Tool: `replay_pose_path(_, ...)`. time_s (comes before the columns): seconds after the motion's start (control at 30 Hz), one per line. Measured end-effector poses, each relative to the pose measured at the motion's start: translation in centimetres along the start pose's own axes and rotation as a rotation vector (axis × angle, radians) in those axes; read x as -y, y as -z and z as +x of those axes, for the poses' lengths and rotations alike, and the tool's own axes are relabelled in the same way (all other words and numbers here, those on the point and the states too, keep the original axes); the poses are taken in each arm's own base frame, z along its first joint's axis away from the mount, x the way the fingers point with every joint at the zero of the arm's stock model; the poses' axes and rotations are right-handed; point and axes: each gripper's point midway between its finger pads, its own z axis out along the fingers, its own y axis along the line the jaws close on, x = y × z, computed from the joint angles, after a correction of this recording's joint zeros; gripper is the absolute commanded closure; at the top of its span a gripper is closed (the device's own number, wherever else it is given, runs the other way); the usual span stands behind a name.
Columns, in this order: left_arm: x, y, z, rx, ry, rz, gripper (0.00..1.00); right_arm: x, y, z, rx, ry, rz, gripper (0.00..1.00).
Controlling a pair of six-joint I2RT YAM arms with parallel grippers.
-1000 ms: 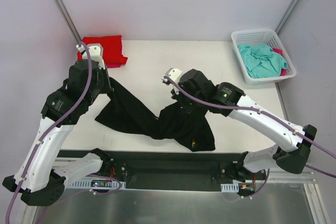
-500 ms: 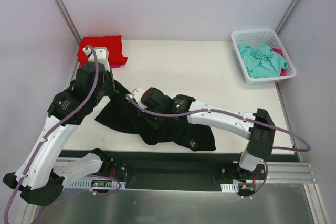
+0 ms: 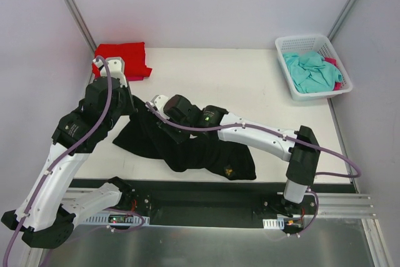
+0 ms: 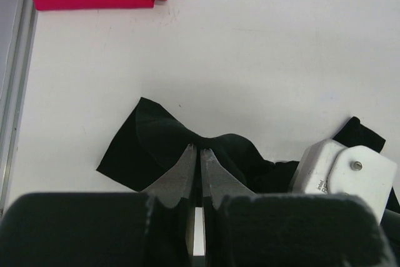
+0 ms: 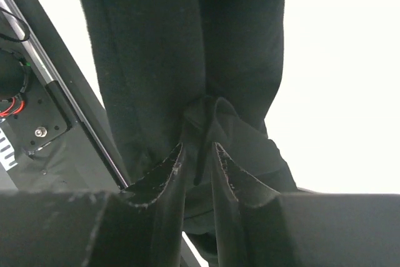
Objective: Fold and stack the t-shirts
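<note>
A black t-shirt [image 3: 206, 151] lies bunched across the near left of the white table [image 3: 237, 79]. My left gripper [image 3: 129, 102] is shut on its upper left corner; in the left wrist view the fingers [image 4: 187, 167] pinch the black cloth [image 4: 156, 142]. My right gripper [image 3: 161, 117] reaches far left over the shirt, just right of the left one. In the right wrist view its jaws [image 5: 198, 146] stand slightly apart, with a loose ridge of black cloth [image 5: 162, 48] between them. A folded red t-shirt [image 3: 122, 59] rests on a pink one [image 4: 94, 1] at the back left.
A white mesh basket [image 3: 294, 45] at the back right holds a crumpled teal t-shirt [image 3: 310, 70] and a bit of pink cloth [image 3: 334, 64]. The right arm's white camera housing [image 4: 344, 173] sits close beside my left fingers. The table's near edge rail [image 5: 56, 92] runs beside the shirt.
The right arm swung left across the table, carrying the shirt's fold over toward the left gripper, and its jaws have parted. The left gripper kept its hold and hardly moved.
</note>
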Motion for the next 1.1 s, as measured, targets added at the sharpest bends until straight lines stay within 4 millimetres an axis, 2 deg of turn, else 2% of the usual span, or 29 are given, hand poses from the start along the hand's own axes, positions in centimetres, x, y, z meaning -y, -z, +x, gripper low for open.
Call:
replay_pose_path(0.13,0.0,0.0,0.0,0.0,0.0,0.0,1.0,0.8,0.1,-0.1,0.001,0.0,0.013,0.71)
replay_pose_path(0.4,0.0,0.0,0.0,0.0,0.0,-0.001,1.0,2.6,1.1,-0.7,0.025,-0.021,0.027,0.73)
replay_pose_path(0.5,0.0,0.0,0.0,0.001,0.0,-0.002,1.0,3.2,0.8,-0.2,0.015,-0.031,0.029,0.72)
replay_pose_path(0.73,-0.4,0.1,-0.1,0.007,0.0,-0.016,1.0,3.0,0.0,2.0,-0.037,-0.04,-0.007,0.7)
replay_pose_path(1.1,-0.6,0.3,-0.1,0.012,0.001,-0.024,1.0,3.7,-0.4,2.5,-0.043,-0.06,-0.017,0.62)
